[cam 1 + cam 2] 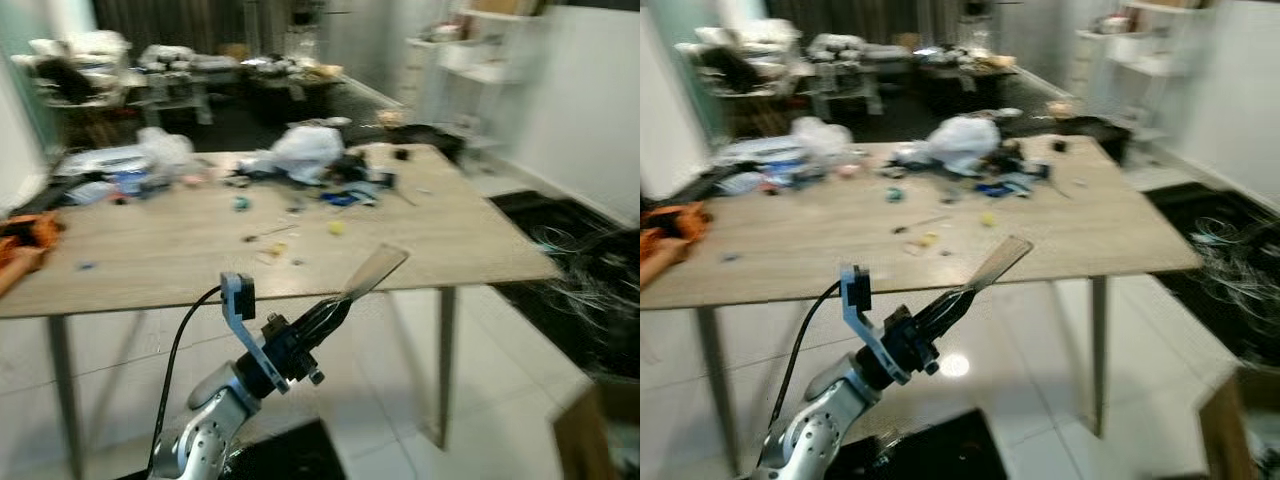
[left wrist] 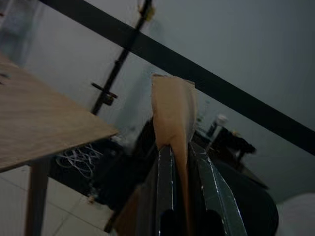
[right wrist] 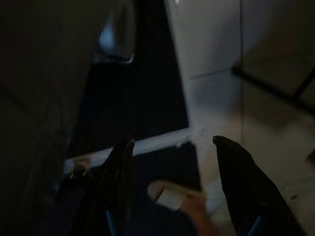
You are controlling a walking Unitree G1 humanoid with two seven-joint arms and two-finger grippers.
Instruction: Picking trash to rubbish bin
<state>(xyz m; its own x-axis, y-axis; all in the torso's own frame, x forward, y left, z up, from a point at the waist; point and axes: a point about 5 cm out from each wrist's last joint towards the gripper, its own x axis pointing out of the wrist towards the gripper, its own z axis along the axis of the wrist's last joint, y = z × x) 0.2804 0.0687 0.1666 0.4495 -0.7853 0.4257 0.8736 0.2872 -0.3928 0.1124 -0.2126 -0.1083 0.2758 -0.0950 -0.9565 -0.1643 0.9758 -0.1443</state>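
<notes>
My left gripper (image 1: pixel 345 298) is raised in front of the wooden table (image 1: pixel 450 240), shut on a flat brown strip of cardboard (image 1: pixel 378 268) that sticks up and to the right past the table's front edge. The left wrist view has the same strip (image 2: pixel 172 108) pinched between the two black fingers (image 2: pixel 165 172). Loose trash lies on the table: a white plastic bag (image 1: pixel 308 150), small yellow bits (image 1: pixel 337 227) and scraps. In the dark right wrist view, my right gripper (image 3: pixel 172 162) hangs open over the floor, with a pale blurred object (image 3: pixel 167 194) below it.
An orange object (image 1: pixel 25 240) lies at the table's left edge. A tangle of cables (image 1: pixel 590 270) covers the dark floor on the right. A brown box corner (image 1: pixel 600 430) sits at the lower right. White shelves (image 1: pixel 480 60) stand at the back right.
</notes>
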